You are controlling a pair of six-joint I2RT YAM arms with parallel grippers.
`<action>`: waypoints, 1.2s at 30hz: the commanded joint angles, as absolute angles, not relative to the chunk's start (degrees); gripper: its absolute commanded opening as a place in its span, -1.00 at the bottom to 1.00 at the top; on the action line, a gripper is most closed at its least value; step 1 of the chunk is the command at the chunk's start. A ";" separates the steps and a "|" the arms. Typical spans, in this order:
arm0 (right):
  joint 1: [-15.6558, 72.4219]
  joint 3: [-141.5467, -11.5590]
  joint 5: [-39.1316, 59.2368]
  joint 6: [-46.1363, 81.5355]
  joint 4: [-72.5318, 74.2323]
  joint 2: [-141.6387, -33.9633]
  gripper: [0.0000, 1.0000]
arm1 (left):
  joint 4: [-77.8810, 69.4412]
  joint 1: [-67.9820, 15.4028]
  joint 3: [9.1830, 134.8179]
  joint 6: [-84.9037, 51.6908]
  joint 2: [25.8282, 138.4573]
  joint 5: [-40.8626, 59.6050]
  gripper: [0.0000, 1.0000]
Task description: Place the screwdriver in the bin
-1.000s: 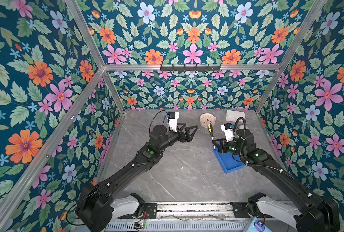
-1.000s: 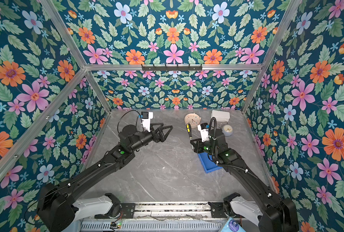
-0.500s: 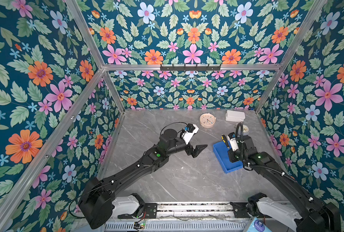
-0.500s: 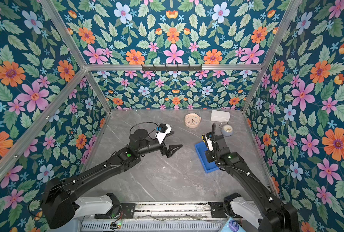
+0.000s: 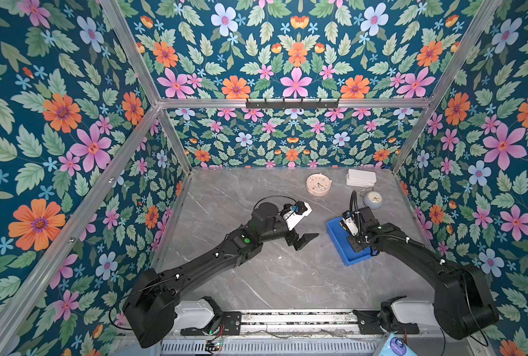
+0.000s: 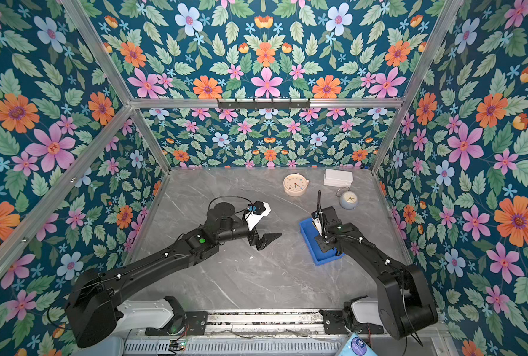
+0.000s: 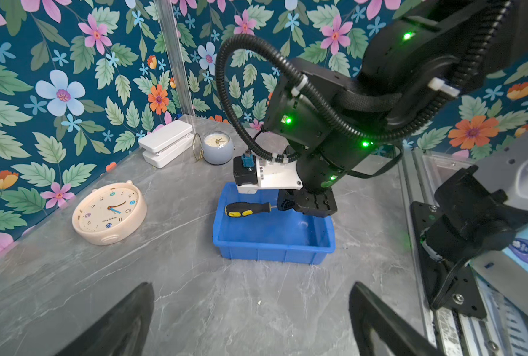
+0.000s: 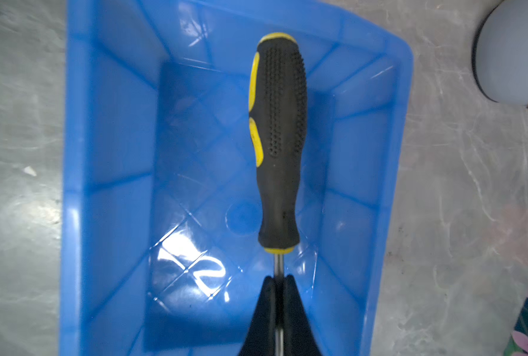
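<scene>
The screwdriver point(image 8: 276, 138), with a black-and-yellow handle, lies level inside the walls of the blue bin point(image 8: 74, 185). My right gripper point(image 8: 278, 279) is shut on its thin metal shaft just behind the handle. In the left wrist view the screwdriver point(image 7: 247, 209) sits about level with the rim of the bin point(image 7: 272, 249); I cannot tell whether it touches the floor. In both top views the right wrist hides part of the bin point(image 5: 336, 237) point(image 6: 310, 243). My left gripper point(image 5: 305, 240) point(image 7: 250, 286) stands open and empty over bare table, left of the bin.
Behind the bin are a beige round clock point(image 5: 318, 185), a white flat box point(image 5: 360, 177) and a small grey-blue clock point(image 5: 373, 199), which is close to the bin's far end. Floral walls close in three sides. A metal rail point(image 5: 287, 320) runs along the front.
My right gripper has come down and back with the screwdriver, from above the bin's far end into the bin. My left arm has swung right and lowered, staying open.
</scene>
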State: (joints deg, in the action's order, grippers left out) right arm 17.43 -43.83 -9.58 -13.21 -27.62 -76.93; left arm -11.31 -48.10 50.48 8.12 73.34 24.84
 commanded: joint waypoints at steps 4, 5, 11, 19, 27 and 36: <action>17.37 -42.73 -12.19 -14.23 -23.18 -80.73 -1.00 | -7.57 -48.16 50.27 12.03 73.25 23.98 1.00; 17.41 -42.42 -12.43 -14.32 -22.69 -81.07 -1.00 | -7.41 -48.16 50.27 12.12 73.28 24.07 1.00; 17.38 -41.64 -12.57 -13.81 -20.77 -83.37 -1.00 | -6.55 -48.25 50.36 12.81 73.83 24.60 1.00; 17.35 -40.95 -12.86 -12.76 -19.70 -82.40 -0.85 | -5.89 -48.25 49.81 13.27 73.16 24.18 1.00; 17.40 -39.91 -7.79 -11.52 -19.73 -72.52 0.10 | -11.95 -48.00 46.81 8.57 70.96 20.81 1.00; 9.42 -37.92 -0.61 -4.01 -11.30 -58.01 0.56 | -24.77 -42.39 39.65 1.86 69.56 10.34 1.00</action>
State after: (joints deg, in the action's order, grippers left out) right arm 11.68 -38.68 -4.56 -7.57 -16.93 -60.69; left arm -17.26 -44.49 41.04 5.61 69.82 14.98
